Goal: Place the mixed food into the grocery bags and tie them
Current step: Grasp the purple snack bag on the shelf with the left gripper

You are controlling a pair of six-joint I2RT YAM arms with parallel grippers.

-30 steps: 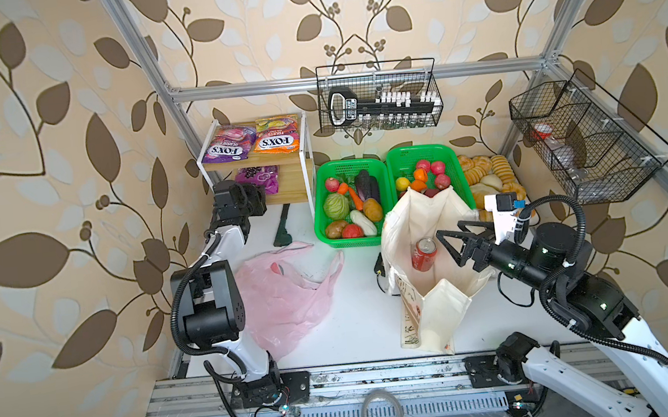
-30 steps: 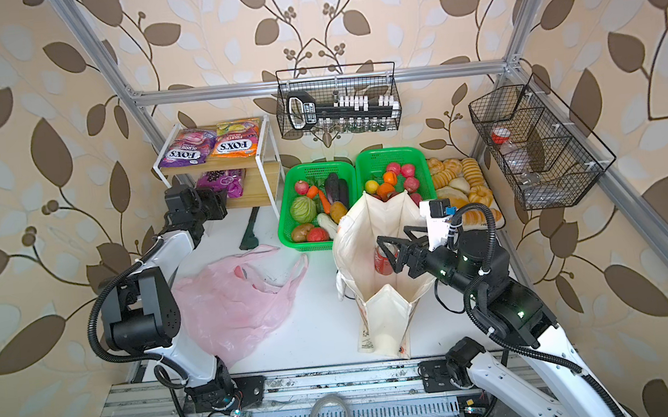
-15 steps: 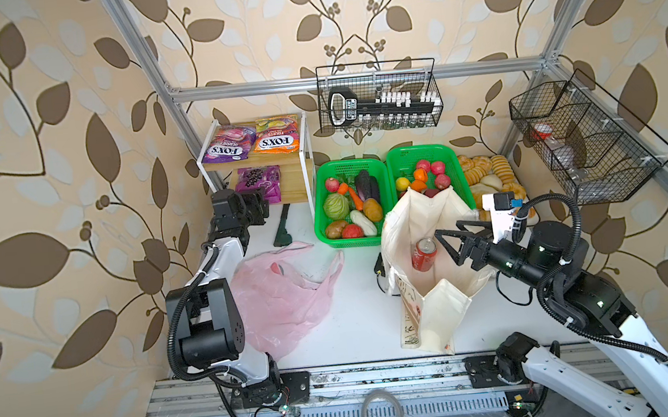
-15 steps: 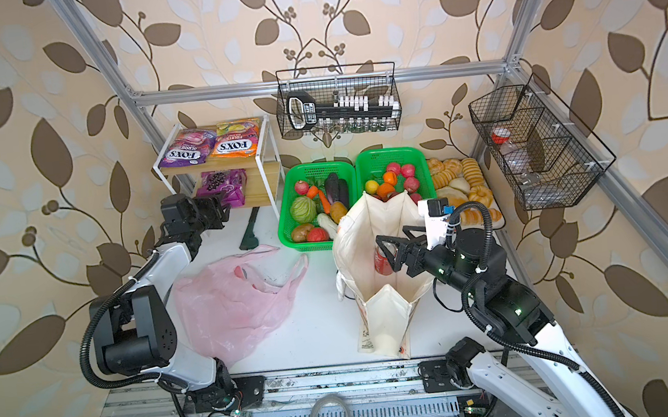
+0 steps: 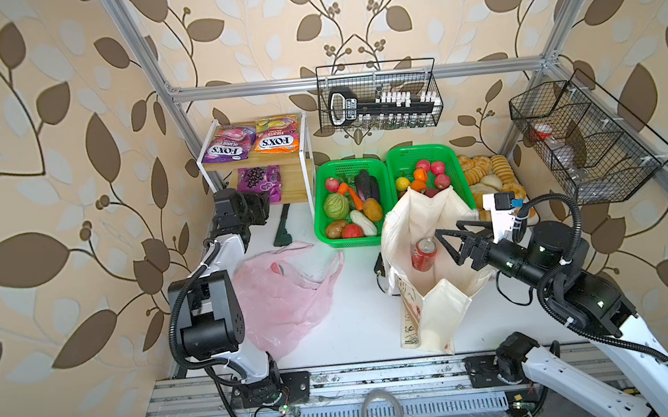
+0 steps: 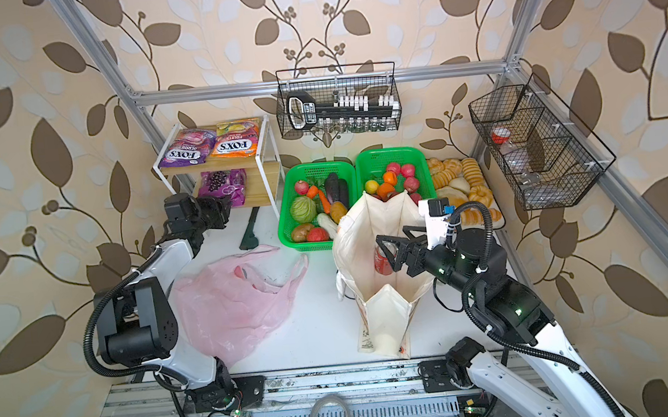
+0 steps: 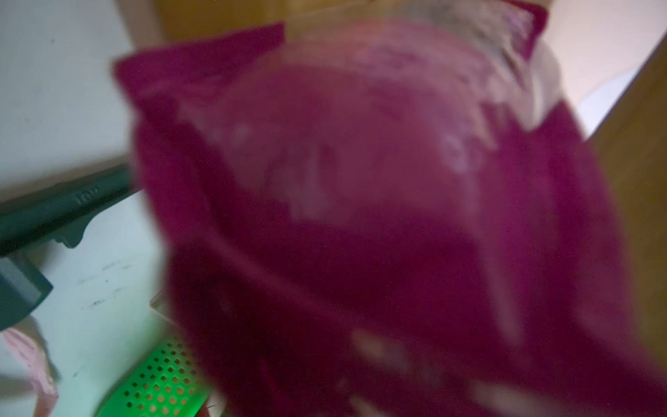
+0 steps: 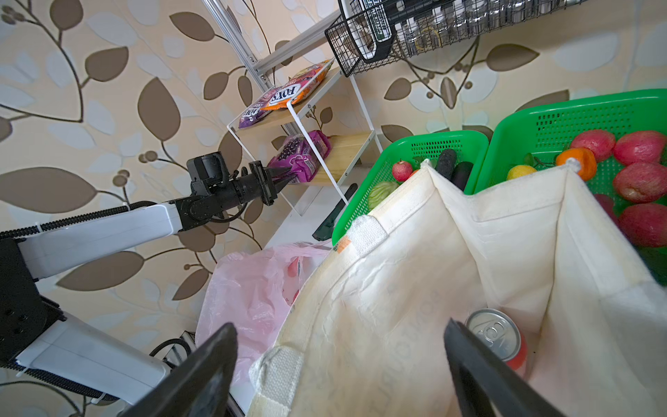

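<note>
**Left gripper is pinching the grape packet on the shelf; right gripper is hanging open over the tote**

The left gripper (image 5: 264, 206) is reaching into the lower level of the wooden rack (image 5: 295, 190) at the back left of the table (image 5: 360, 324). Its jaws are pressing almost fully together. In the right wrist view their tips are meeting on the near edge of the purple grape packet (image 8: 303, 155), so the gripper is holding this packet by its edge. The packet is lying on the lower shelf, and it is filling nearly the whole left wrist view as a blurred magenta mass.

The right gripper (image 5: 451, 246) is hovering over the open mouth of the cream canvas tote (image 5: 430, 317), which is standing near the middle of the table. Its jaws are standing wide apart and are holding nothing. The red soda can (image 5: 424, 253) is standing upright inside the tote, just beside the gripper's tips.

The pink plastic bag (image 5: 283, 302) is lying crumpled on the table between the left arm and the tote. The orange FOX'S pouch (image 5: 277, 139) is lying on the top shelf of the rack, touching a purple FOX'S pouch (image 5: 228, 148). Behind the tote, the two green baskets (image 5: 345, 166) are sitting side by side. An orange (image 5: 419, 174) and a yellow lemon (image 5: 401, 182) are lying in the right one.
</note>
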